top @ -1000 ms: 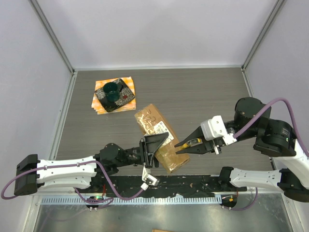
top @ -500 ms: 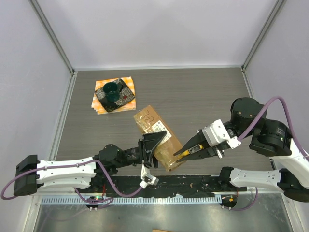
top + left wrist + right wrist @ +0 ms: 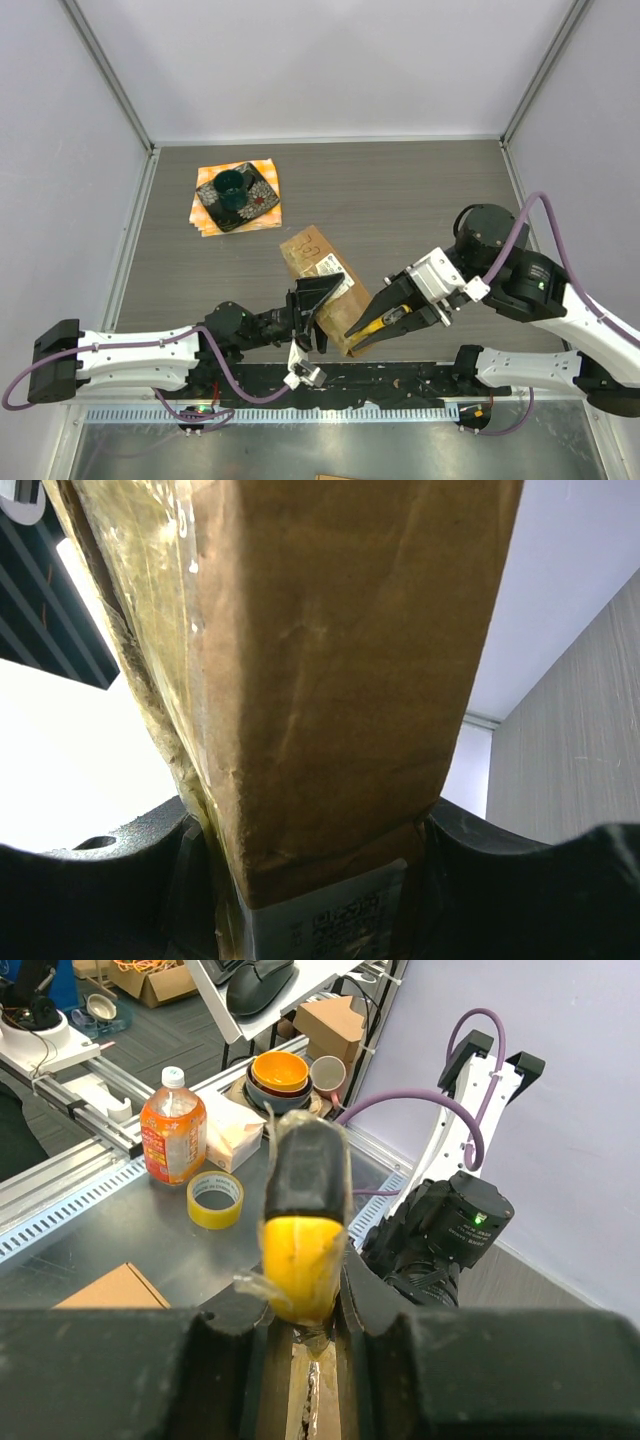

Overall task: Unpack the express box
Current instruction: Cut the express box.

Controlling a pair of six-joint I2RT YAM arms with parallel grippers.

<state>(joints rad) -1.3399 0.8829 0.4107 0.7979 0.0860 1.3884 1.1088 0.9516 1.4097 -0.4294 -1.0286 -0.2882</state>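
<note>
The express box (image 3: 312,258), brown cardboard with a white label and shiny tape, is held slantwise in the air above the table's front. My left gripper (image 3: 318,300) is shut across its width; in the left wrist view the box (image 3: 320,660) fills the space between both black fingers (image 3: 140,870). My right gripper (image 3: 388,317) is shut on a yellow-and-black cutter (image 3: 368,325) whose tip touches the box's near end. In the right wrist view the cutter (image 3: 300,1210) sticks out between the fingers (image 3: 215,1360), and its tip sits on a taped seam of the box (image 3: 318,1405).
A dark dish on an orange cloth (image 3: 236,196) sits at the back left. Grey enclosure walls (image 3: 110,210) ring the table. Beyond the front edge, the right wrist view shows an orange bottle (image 3: 172,1130), a tape roll (image 3: 214,1199) and the left arm's black wrist (image 3: 450,1230).
My right arm has swung left and down, carrying the cutter's tip from beside the box onto its near end. The left gripper has kept its hold; the box has shifted slightly.
</note>
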